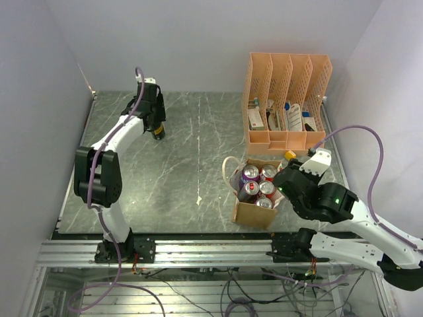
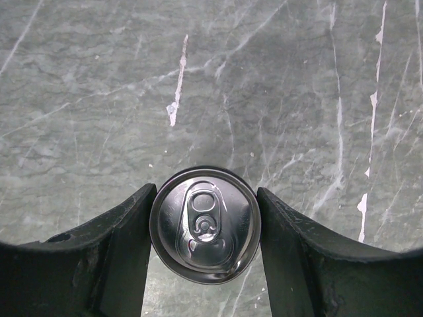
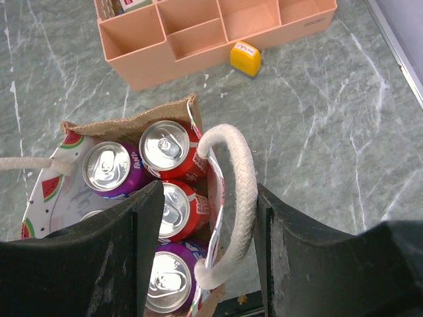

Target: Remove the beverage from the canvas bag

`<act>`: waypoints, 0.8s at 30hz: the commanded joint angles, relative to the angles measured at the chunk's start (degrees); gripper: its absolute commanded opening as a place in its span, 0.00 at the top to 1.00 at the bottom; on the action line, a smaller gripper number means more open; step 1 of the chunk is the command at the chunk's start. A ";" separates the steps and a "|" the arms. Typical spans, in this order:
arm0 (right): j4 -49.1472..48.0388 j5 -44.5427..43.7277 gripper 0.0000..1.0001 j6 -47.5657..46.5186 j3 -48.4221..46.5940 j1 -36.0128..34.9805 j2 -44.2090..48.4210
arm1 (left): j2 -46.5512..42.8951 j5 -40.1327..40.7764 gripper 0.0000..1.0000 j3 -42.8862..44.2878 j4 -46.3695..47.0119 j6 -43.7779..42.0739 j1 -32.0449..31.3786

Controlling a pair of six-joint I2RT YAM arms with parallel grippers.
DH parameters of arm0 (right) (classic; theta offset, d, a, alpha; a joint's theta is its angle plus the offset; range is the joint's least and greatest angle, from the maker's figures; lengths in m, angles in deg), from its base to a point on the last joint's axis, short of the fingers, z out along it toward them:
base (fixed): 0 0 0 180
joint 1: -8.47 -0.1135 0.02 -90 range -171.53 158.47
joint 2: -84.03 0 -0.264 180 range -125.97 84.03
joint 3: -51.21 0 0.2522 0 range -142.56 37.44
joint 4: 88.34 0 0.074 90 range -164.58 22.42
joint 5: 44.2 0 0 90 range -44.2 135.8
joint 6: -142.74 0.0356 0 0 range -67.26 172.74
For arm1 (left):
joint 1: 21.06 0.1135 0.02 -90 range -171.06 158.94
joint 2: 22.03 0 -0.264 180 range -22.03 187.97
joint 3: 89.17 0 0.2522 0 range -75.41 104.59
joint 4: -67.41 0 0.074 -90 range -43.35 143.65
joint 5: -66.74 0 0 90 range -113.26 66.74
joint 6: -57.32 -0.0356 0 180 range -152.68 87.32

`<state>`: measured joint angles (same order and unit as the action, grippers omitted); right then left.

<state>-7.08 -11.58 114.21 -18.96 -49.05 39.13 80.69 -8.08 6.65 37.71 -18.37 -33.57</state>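
The tan canvas bag (image 1: 253,212) stands at the front right of the table and holds several cans, purple (image 1: 249,174) and red (image 1: 268,172). In the right wrist view the bag's rim (image 3: 125,122) shows, with a purple can (image 3: 109,168) and a red can (image 3: 165,146) inside. My right gripper (image 3: 208,198) is open above the bag's right side, with one white rope handle (image 3: 241,178) between its jaws. My left gripper (image 1: 157,127) is at the far left, shut on a dark can (image 2: 205,224) that stands upright just above or on the table.
A peach perforated file organizer (image 1: 287,99) with boxes and bottles stands behind the bag, also in the right wrist view (image 3: 198,33). A small yellow object (image 3: 244,57) lies in front of it. White walls enclose the table on three sides.
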 commanded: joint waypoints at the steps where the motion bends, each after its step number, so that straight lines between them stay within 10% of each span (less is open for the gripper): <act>1: 0.22 -1.00 0.45 0.41 -0.38 -0.28 0.09 | 1.08 -1.44 0.93 1.39 5.64 -1.52 0.55; 9: -0.75 -0.80 0.45 -0.39 0.00 -0.23 2.00 | 2.39 -0.60 0.93 1.02 6.18 -2.94 0.56; 18: -0.90 -0.80 0.45 -0.44 -0.08 -0.26 2.53 | -2.87 -1.35 0.03 -0.49 5.78 -2.90 0.56; 24: -0.80 -0.80 0.45 -0.31 -0.07 -0.27 3.09 | -10.71 -5.41 0.03 -2.95 6.30 -1.79 0.52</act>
<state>-7.42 -11.41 113.53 -18.96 -49.05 41.21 76.34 -9.87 4.51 40.09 -21.02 -33.46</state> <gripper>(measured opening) 0.548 0.987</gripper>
